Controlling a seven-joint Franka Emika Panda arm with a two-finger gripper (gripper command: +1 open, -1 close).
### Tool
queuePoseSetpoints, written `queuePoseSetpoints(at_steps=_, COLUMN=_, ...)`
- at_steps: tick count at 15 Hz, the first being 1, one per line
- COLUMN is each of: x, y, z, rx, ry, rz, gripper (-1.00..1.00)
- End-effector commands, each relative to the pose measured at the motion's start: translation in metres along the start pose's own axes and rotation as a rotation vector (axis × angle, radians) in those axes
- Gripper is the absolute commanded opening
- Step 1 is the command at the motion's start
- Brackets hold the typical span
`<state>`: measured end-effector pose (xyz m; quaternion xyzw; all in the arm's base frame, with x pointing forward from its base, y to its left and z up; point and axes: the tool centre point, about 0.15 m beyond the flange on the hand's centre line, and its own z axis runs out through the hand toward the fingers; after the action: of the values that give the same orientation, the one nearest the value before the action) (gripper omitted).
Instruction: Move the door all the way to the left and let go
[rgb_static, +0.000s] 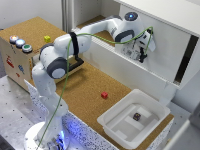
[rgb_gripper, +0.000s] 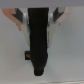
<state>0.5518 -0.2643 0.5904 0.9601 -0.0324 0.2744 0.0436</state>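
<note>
— What's the biggest thing over there?

— The white cabinet (rgb_static: 150, 50) along the far edge of the cork desk (rgb_static: 85, 90). Its door (rgb_static: 165, 45), the wide flat white panel, stands across the cabinet's front towards the exterior view's right, with a dark gap at its right end.

— And the arm?

— The white arm (rgb_static: 65, 55) reaches from its base at the desk's near corner up to the cabinet's door. The gripper (rgb_static: 143, 54) is right at the door's face; in the wrist view a dark bar (rgb_gripper: 38, 42) fills the middle against the white panel.

— Clamped on it?

— I can't tell; the fingers are too blurred.

— Anything else?

— A white tray (rgb_static: 132, 120) at the desk's right corner with a small dark cube (rgb_static: 136, 116) inside, a red cube (rgb_static: 104, 95) on the cork, and a yellow cube (rgb_static: 47, 38) near the far left corner.
</note>
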Motion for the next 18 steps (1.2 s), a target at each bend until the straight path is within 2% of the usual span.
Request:
queuePoseSetpoints(at_steps=1, x=0.004, y=0.002, z=0.012, rx=0.027, ry=-0.044, rz=0.004, gripper=-1.00)
queuePoseSetpoints(at_steps=18, x=0.007, y=-0.043, z=0.017, rx=0.010, ry=-0.048, rz=0.009, gripper=-1.00)
